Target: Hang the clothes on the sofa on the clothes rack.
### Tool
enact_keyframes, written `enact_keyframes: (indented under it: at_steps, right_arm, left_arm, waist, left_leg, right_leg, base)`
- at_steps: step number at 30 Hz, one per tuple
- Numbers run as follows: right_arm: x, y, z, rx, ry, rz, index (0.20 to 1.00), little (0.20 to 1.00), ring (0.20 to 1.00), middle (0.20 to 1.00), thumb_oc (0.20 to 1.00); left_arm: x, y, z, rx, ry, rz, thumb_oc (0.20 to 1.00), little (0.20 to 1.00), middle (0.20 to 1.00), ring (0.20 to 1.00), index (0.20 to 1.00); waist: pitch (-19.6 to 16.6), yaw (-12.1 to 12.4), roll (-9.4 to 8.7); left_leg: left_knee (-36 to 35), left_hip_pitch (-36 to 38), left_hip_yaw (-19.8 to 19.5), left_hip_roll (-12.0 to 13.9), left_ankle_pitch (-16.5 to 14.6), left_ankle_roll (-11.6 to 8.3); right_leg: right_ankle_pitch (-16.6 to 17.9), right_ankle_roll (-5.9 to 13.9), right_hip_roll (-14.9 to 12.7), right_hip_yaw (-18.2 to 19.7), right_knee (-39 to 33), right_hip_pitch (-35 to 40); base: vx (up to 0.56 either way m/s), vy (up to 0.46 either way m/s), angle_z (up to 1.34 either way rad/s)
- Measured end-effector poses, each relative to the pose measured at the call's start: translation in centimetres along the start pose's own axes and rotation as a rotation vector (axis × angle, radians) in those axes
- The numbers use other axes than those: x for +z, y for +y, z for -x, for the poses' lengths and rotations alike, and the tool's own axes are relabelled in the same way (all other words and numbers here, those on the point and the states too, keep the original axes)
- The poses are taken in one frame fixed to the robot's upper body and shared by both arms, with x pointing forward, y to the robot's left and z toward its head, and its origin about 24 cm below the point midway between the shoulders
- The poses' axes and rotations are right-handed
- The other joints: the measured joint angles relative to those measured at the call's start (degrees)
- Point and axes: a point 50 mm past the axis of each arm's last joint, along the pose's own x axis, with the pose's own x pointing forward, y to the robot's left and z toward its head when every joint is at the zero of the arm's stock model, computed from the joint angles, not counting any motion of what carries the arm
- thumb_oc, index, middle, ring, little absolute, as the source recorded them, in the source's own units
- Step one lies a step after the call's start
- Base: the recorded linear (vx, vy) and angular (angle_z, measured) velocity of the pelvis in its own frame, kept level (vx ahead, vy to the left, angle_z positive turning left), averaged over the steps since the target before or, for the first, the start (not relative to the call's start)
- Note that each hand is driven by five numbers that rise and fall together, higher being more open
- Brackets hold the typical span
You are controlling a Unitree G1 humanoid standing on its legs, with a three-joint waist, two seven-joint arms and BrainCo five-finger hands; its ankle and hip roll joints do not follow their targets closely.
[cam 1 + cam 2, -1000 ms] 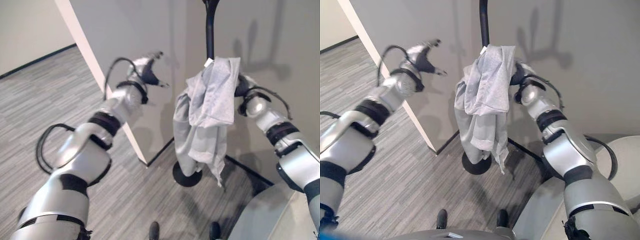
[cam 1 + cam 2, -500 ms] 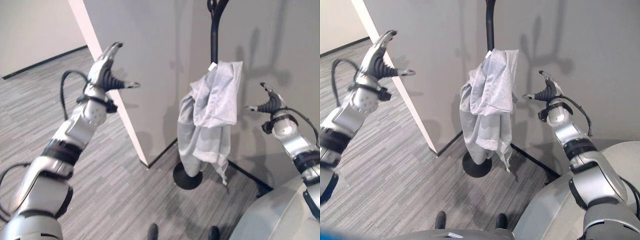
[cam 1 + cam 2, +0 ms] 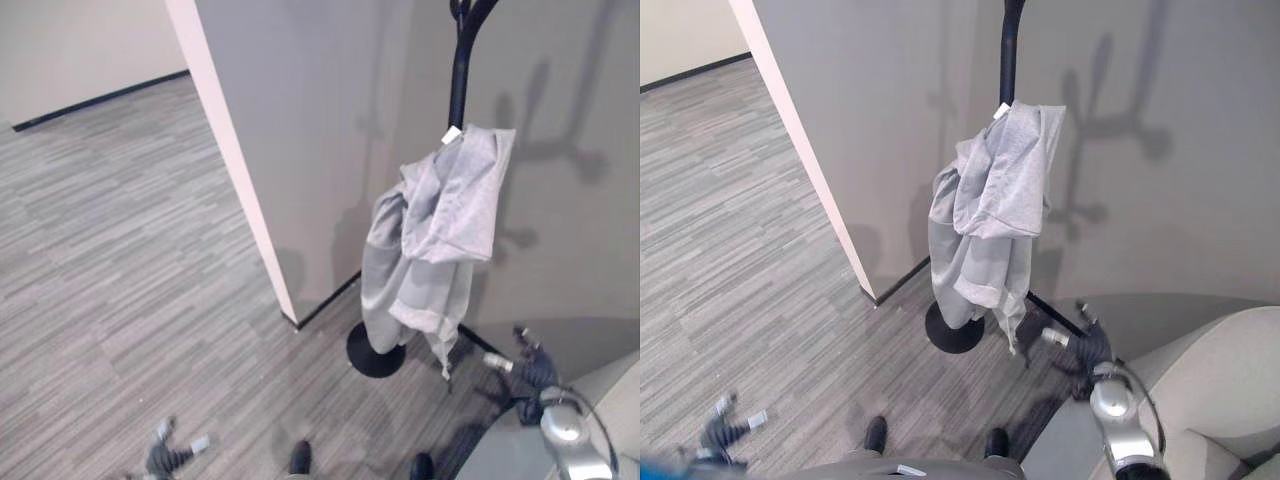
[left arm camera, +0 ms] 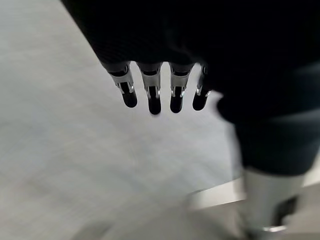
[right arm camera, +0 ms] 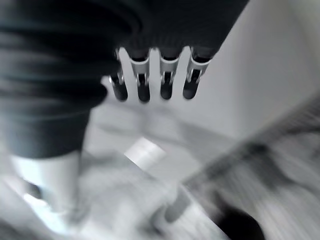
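The garment [image 3: 437, 244] now hangs on the rack [image 3: 459, 62] by itself, bunched over a hook high on the black pole, its folds trailing down toward the round base [image 3: 375, 357] on the carpet. A second ago my right hand was still tucked in behind the cloth; half a second ago both hands were already clear and raised to either side. Now I have both arms dropped: the right hand [image 3: 1087, 349] sits low by the sofa [image 3: 1215, 380], well apart from the cloth, and the left hand [image 3: 166, 456] is down near the floor at the lower left. In the wrist views both hands have their fingers [image 4: 150, 98] straight and spread, holding nothing. The whole view has also tilted a little, which I put down to my head camera, not the rack. The cloth has kept its shape and place through the release, so I judge the hang holds and this piece is done. I can see no other clothes on the visible bit of sofa.
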Motion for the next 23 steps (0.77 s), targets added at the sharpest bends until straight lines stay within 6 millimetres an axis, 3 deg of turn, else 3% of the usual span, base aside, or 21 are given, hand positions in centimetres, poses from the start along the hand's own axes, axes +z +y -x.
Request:
enact_keyframes:
  at_steps: [2,6,8,11,13,17,23]
  right_arm:
    - [-1.9,1.6,0.7,0.081,0.087,0.019,1.0,1.0,1.0,1.0,1.0]
    - [-3.1,3.8,1.0,0.161,0.139,0.02,1.0,1.0,1.0,1.0,1.0]
    - [-5.6,5.8,1.2,0.23,0.293,0.075,1.0,1.0,1.0,1.0,1.0]
    - [-8.1,7.8,3.1,0.319,0.427,0.12,1.0,1.0,1.0,1.0,1.0]
    - [-9.1,8.1,4.0,0.318,0.483,0.095,1.0,1.0,1.0,1.0,1.0]
    - [-10.7,6.7,4.6,0.262,0.594,0.089,1.0,1.0,1.0,1.0,1.0]
    - [-12.3,5.5,6.0,0.242,0.685,0.11,1.0,1.0,1.0,1.0,1.0]
  left_arm:
    - [-1.6,-1.8,0.5,-0.083,0.083,-0.035,1.0,1.0,1.0,1.0,1.0]
    - [-0.8,-3.1,-0.3,-0.138,0.098,-0.039,1.0,1.0,1.0,1.0,1.0]
    - [-0.7,-4.1,-0.7,-0.175,0.159,-0.075,1.0,1.0,1.0,1.0,1.0]
    - [0.4,-5.2,-1.0,-0.215,0.134,-0.073,1.0,1.0,1.0,1.0,1.0]
    - [1.1,-5.7,-1.2,-0.232,0.113,-0.078,1.0,1.0,1.0,1.0,1.0]
    - [1.5,-6.9,-1.0,-0.279,0.105,-0.106,1.0,1.0,1.0,1.0,1.0]
    - [0.2,-7.7,-0.2,-0.318,0.144,-0.122,1.0,1.0,1.0,1.0,1.0]
  waist:
    - [-0.05,0.14,-0.01]
    - [-1.82,0.65,0.39]
    - [-4.53,0.72,0.4]
    - [-6.4,0.81,0.34]
    - [-6.49,0.73,0.31]
    - [-6.97,0.69,0.71]
    - [-7.64,0.76,1.87]
  left_leg:
    - [0.0,-0.4,0.03,0.12,0.03,0.14]
    - [0.0,-0.35,0.22,0.11,0.27,0.45]
    - [-0.01,-0.32,0.34,0.08,0.29,0.47]
    - [-0.01,-0.25,0.31,0.03,0.34,0.54]
    - [-0.01,-0.09,0.41,-0.03,0.38,0.6]
    - [-0.02,0.91,0.34,-0.66,0.39,0.8]
    - [-0.02,1.22,0.07,-0.47,0.32,0.91]
  right_leg:
    - [0.0,0.0,0.08,0.02,0.01,-0.14]
    - [0.0,0.0,-0.02,-0.14,-0.02,0.1]
    - [0.01,0.0,-0.02,-0.1,-0.01,0.22]
    - [-0.01,0.01,-0.08,-0.34,-0.01,0.33]
    - [-0.02,0.01,-0.15,-0.36,-0.01,0.44]
    - [-0.14,0.16,-0.83,-0.6,-0.01,1.47]
    - [-0.27,0.23,-0.65,-1.05,-0.02,2.14]
  base:
    - [0.0,0.018,0.1]
    - [0.01,0.021,0.08]
    - [0.01,0.016,-0.01]
    - [0.0,0.0,0.0]
    - [0.01,0.017,-0.01]
    - [0.05,0.044,0.05]
    - [0.03,0.016,0.02]
